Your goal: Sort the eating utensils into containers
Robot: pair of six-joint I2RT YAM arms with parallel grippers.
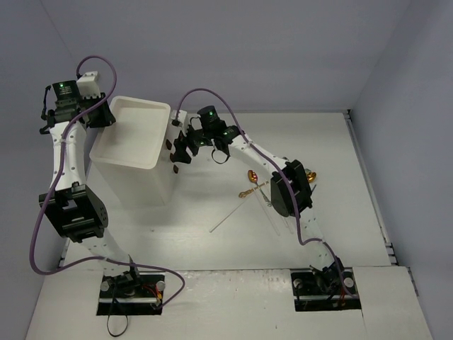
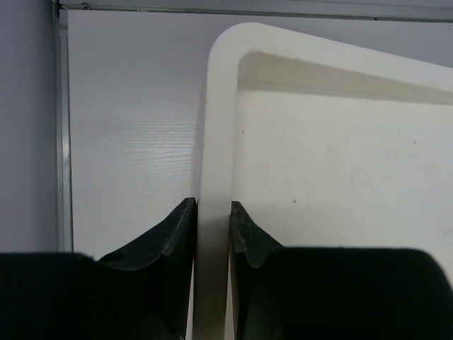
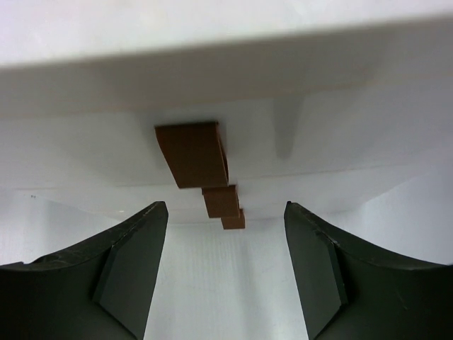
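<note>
1. Top external view: the left gripper [image 1: 105, 117] is sitting at the far-left corner of the cabinet [image 1: 145, 185], pinching its rim [image 1: 126, 160]. The right gripper [image 1: 182, 147] is hanging just beside the cabinet's right face, where the knobs [image 1: 175, 169] are showing in a column, so the right arm is the nearer one to them. The utensils are lying loose on the worktop [image 1: 212, 248], right of the cabinet. A gold spoon [image 1: 251, 176] and a pale chopstick [image 1: 228, 218] are lying at a slant, and others are partly hiding under the right arm.
2. Left wrist view: the fingers are closing narrowly on the rim, one on each side and both touching it. The rim is running straight away from the camera. Utensils and knobs are falling outside this view.
3. Right wrist view: the jaws are standing well apart and holding nothing. Three knobs are lying straight ahead under the overhanging rim, stacked one behind another, with the nearest slightly left of centre. The coming move is likely depending on centring the jaws round that knob, then pulling back along the drawer's long axis. The gap to the knob and the seams between the drawers are proving hard to make out.
</note>
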